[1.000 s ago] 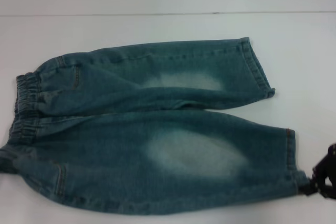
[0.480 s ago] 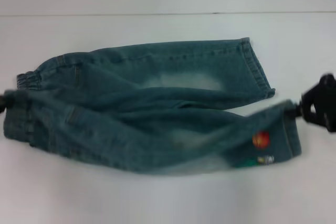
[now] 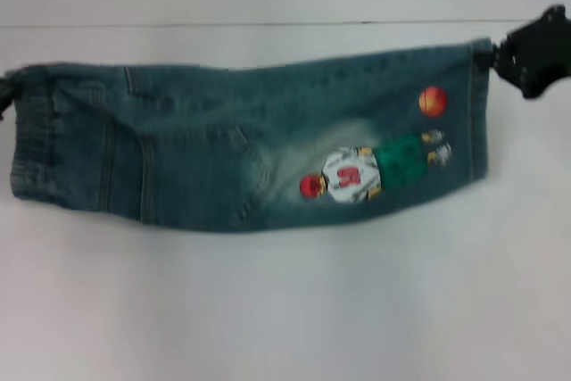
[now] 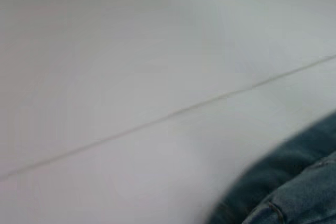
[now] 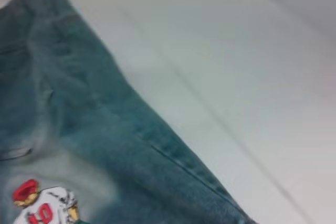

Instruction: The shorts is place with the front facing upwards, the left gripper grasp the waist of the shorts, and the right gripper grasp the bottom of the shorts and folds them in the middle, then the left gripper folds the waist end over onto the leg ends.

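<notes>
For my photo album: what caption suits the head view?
Denim shorts folded lengthwise on a white table, right gripper at the hem.

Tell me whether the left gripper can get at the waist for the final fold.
Probably yes: the left gripper sits at the waist on the far left corner, and nothing lies between them.

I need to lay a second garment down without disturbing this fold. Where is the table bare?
The widest bare patch of the table lies on the near side of the folded shorts. A narrower strip runs beyond them. The ends are crowded: the left gripper at the waist, the right gripper at the leg ends.
</notes>
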Controlling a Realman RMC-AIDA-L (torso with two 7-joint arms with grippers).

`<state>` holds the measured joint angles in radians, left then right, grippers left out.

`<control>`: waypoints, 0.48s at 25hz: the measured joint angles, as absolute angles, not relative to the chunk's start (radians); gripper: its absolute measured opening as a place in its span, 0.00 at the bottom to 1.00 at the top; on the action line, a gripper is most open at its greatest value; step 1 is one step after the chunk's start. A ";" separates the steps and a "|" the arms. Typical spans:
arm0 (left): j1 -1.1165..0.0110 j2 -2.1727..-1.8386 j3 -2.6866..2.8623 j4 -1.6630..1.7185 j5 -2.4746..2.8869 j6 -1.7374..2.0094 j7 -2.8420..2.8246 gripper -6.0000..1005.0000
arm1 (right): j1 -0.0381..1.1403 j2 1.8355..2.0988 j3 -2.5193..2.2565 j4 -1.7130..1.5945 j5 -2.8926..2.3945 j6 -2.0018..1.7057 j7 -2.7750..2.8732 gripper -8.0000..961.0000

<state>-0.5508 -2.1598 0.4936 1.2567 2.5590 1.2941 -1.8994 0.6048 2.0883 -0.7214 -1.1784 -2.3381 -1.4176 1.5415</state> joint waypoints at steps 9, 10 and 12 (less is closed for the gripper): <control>-0.564 -2.163 0.602 1.149 2.534 1.074 -1.907 0.08 | 0.658 2.088 -0.865 -0.998 -2.336 -1.078 1.555 0.02; -0.566 -2.163 0.612 1.135 2.531 1.055 -1.907 0.08 | 0.662 2.088 -0.881 -0.980 -2.336 -1.046 1.557 0.02; -0.569 -2.162 0.629 1.115 2.530 1.029 -1.907 0.08 | 0.668 2.089 -0.899 -0.945 -2.336 -0.987 1.558 0.02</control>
